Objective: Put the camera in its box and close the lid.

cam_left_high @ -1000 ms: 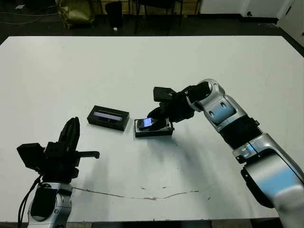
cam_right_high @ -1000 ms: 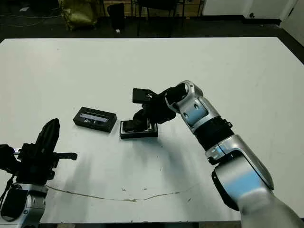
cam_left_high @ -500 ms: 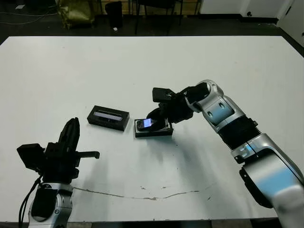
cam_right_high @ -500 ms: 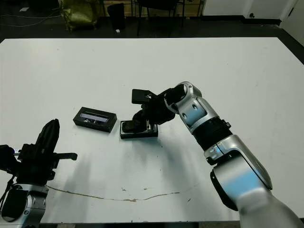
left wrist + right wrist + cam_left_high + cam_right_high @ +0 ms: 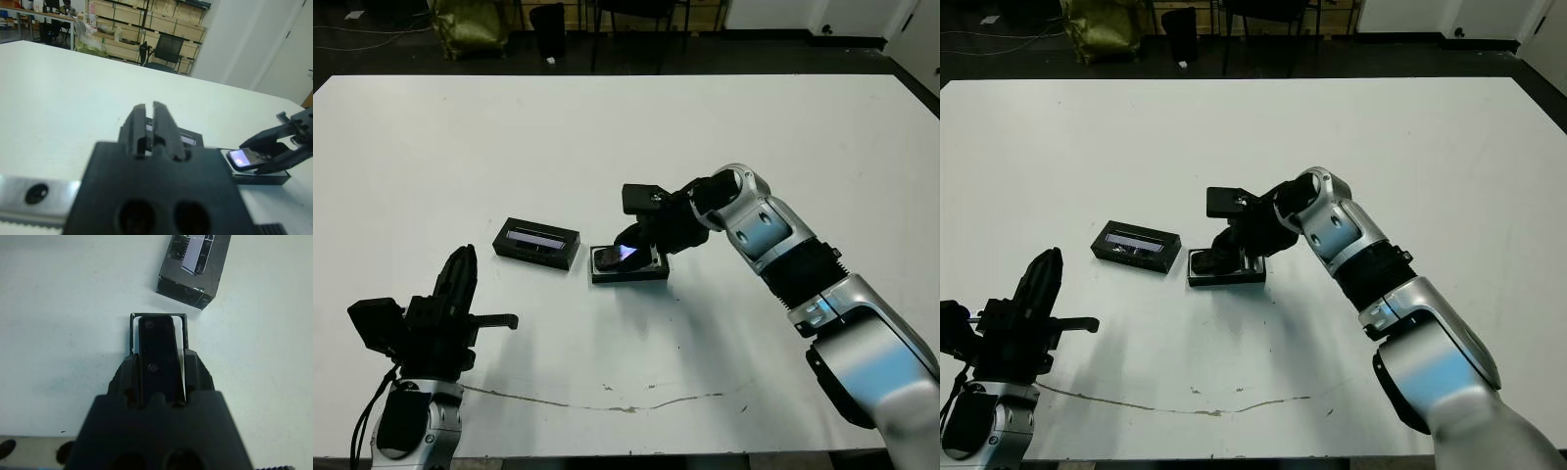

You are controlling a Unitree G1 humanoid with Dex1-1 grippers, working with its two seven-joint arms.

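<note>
The black camera (image 5: 156,352) is tilted over the box (image 5: 628,268), one end down in its white-lined tray (image 5: 180,333). My right gripper (image 5: 637,246) is shut on the camera, with a finger (image 5: 128,377) on each long side. The lid (image 5: 537,242), black with a glossy strip, lies flat on the table just left of the box, apart from it. My left gripper (image 5: 460,282) is at the front left, well short of the lid. Its fingers (image 5: 138,122) are shut with nothing in them, pointing toward the lid (image 5: 191,139).
The white table (image 5: 724,117) spreads wide on all sides of the box and lid. A thin dark scratch line (image 5: 607,406) runs along the front edge. Chairs and a bag (image 5: 470,24) stand on the floor beyond the far edge.
My right gripper has stayed in place with the camera, still over the box. The left arm, the lid and the box have not moved.
</note>
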